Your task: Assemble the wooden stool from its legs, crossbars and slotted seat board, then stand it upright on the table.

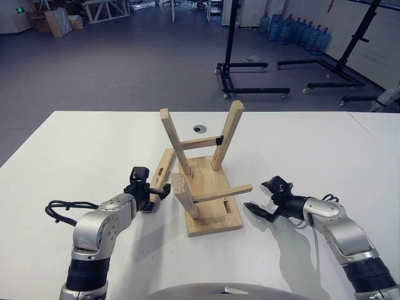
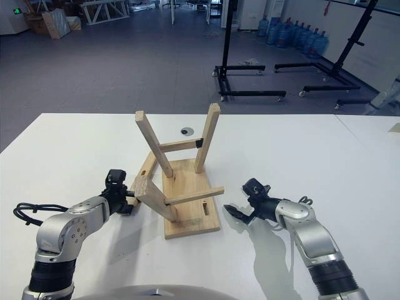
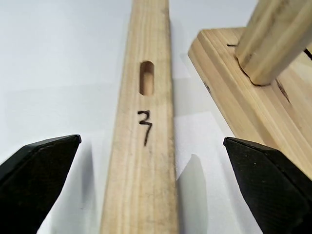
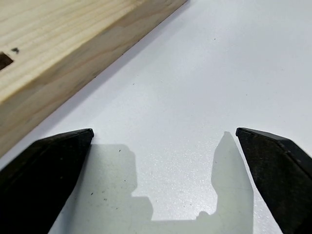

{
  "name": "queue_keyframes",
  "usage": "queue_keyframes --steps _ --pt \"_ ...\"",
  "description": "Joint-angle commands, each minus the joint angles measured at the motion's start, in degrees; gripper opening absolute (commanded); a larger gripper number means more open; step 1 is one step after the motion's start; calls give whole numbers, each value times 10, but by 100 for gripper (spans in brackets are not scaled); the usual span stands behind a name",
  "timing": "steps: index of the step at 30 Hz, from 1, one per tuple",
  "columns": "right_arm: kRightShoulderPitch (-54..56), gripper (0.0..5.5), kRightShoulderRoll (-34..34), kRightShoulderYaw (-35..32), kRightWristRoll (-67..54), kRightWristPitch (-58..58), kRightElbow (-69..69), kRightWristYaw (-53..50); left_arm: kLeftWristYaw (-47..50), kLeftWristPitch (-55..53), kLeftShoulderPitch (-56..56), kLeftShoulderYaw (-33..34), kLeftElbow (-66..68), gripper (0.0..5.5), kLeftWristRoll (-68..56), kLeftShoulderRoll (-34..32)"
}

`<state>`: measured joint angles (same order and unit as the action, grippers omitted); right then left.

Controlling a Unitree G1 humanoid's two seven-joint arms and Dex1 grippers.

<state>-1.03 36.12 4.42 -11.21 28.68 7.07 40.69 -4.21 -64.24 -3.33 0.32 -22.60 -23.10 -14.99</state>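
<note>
Bright, even light; soft shadows.

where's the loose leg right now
The loose leg lies flat on the table on the robot's left, right beside the seat board, inside the open left claw.

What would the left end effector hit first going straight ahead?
Probably the loose leg, lying flat between the left end effector's open fingers; the seat board sits just beside that line.

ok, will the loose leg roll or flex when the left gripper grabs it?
Probably no roll: the leg has flat faces and lies flat on the table. Likely stiff, solid wood. The left gripper, open, straddles it.
</note>
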Motion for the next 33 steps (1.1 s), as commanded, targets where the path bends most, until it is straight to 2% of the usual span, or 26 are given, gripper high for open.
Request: queue_keyframes --steps 1,19,26,33 --pt "5 540 -3 12 10 5 -8 0 -3 3 9 -10 13 490 23 -11" --pt "14 540 -4 22 12 0 -20 1 -15 36 17 -28 44 210 86 -20" --pt "14 540 -5 17 11 -3 -26 -2 -20 66 -12 -12 61 205 109 -27" --pt "50 540 9 -30 12 -24 -84 -18 -18 159 -136 98 191 205 133 -94"
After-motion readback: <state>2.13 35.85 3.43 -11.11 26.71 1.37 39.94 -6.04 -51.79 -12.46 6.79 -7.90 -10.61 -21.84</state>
